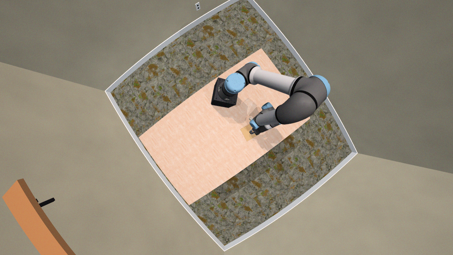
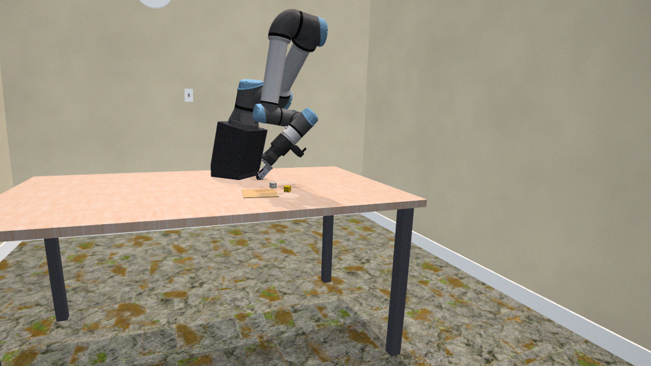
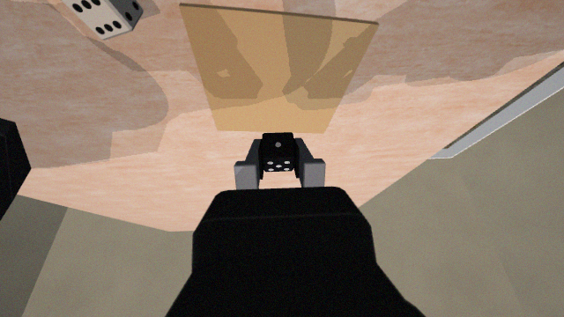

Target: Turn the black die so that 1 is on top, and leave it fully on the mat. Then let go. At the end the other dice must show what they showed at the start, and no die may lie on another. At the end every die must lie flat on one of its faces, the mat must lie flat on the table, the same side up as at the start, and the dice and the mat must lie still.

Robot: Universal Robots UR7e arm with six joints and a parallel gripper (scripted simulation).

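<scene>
From the left in the wrist view, the white die [image 2: 272,185] [image 3: 106,26] sits cut by the frame edge, beside the tan mat [image 1: 245,134] [image 2: 252,193] [image 3: 264,53] on the table [image 1: 190,152] [image 2: 136,195] [image 3: 154,207]. Further right comes the black die [image 1: 251,132] [image 2: 258,177] [image 3: 278,150], right between the fingertips of the claw [image 1: 252,131] [image 2: 260,175] [image 3: 278,151]. The claw is closed about halfway, a finger against each side of the die, and has it lifted off the mat. It's a cube, so no long axis to fret over; what matters is that its 1 faces sideways, toward the wrist camera, with 5 on top. The turn wanted looks like a quarter roll about the line between the fingers, swinging the claw's body up and over past vertical. With one arm, there's no choosing a nearer one. From overhead the die seems to be over the mat, while the exterior view shows the gap below it, though the die is small and dark there, so I'd not swear to how it hangs. Only that exterior view has the yellow die [image 2: 287,188], on the table at far right, just beyond the white one.
</scene>
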